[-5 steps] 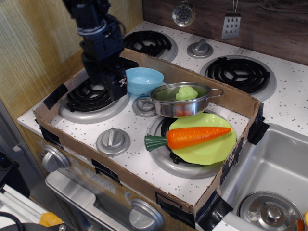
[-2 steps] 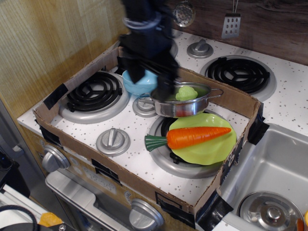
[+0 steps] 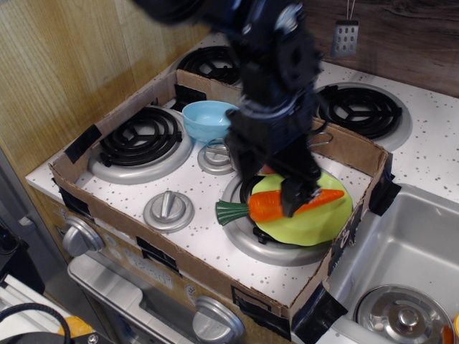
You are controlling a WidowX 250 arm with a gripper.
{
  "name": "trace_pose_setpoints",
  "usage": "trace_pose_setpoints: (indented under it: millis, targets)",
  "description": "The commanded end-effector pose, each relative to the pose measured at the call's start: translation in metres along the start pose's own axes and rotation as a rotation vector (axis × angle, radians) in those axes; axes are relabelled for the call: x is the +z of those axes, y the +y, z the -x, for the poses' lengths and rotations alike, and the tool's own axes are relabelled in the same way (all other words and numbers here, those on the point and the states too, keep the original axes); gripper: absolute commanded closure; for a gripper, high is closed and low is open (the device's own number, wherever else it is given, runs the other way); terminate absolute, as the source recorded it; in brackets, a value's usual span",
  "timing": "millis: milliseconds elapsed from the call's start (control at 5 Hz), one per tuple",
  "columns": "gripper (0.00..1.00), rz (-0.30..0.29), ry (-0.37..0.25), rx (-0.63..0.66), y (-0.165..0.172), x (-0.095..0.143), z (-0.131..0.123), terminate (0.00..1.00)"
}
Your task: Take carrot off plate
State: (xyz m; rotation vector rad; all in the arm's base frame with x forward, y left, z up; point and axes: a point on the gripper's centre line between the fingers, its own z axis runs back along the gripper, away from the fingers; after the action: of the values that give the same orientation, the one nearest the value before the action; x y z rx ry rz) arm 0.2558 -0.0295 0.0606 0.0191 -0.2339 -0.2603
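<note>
Lying across the plate point(image 3: 315, 222), the carrot point(image 3: 269, 206) runs roughly left-right, green stem poking off the left rim, tip pointing right. The fingers point(image 3: 267, 188) sit directly over its middle, spread either side and straddling the long axis crosswise; whether they grip or touch it, cannot tell.

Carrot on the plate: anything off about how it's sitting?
Slightly. The carrot lies crosswise on the plate, its green stem end hanging over the left rim above the burner. The pincer covers its middle. No spill or damage visible.
</note>
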Motion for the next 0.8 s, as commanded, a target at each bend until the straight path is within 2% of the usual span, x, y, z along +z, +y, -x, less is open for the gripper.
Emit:
trace_pose_setpoints:
  millis: [0, 600]
  targets:
    - [0.00, 0.014, -0.076, -0.032, -0.003, -0.015, 0.005, 0.00]
    - [0.00, 0.035, -0.100, -0.072, 0.010, -0.030, 0.001, 0.00]
